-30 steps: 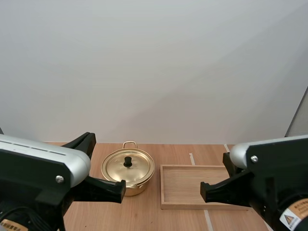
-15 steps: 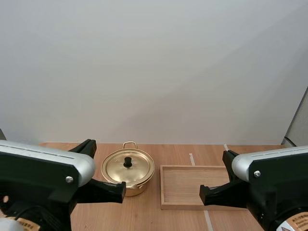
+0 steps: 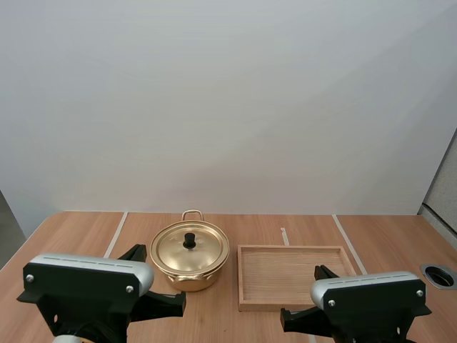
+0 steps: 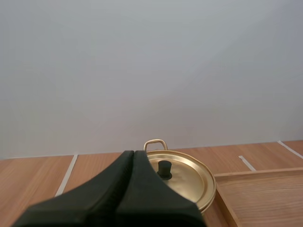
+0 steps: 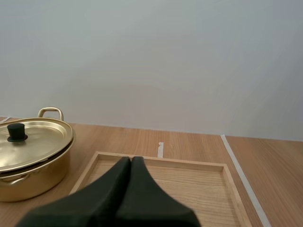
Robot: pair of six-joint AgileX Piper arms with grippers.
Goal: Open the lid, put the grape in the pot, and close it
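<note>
- Ahead of left fingers (image 4: 124, 165), well apart: gold pot (image 3: 191, 277) on wooden worktop (image 3: 78, 229), lid (image 3: 206, 251) on, seated flat.
- Left fingers pressed together into one dark wedge, gripping nothing. Tips aim at lid's black knob (image 3: 189, 240), pot a bit toward tray side of them.
- Right fingers (image 5: 120, 171) likewise closed tight, empty, aimed over wooden tray (image 3: 296, 248). Pot lies off toward the left arm's side from them.
- Judgement: left arm nearer the pot, so lid lift suits it; fingers need to part first, then drop over knob from above.
- Knob = short upright post w/ wider base, matte black, prob. plastic. Axis vertical, so pinch works from any side.
- Pot round, no long axis; thin polished brass-look metal, shiny and slick. Wire loop handle (image 3: 191, 213) on far side.
- Lid shallow dome, same gold metal, rim overhangs pot wall. Prob. light, could slide or clank if nudged.
- Tray: shallow rectangle, pale grained wood, raised rim, long side across worktop, just beside pot on its right, small gap between.
- Worktop smooth wood grain w/ thin white tape lines.
</note>
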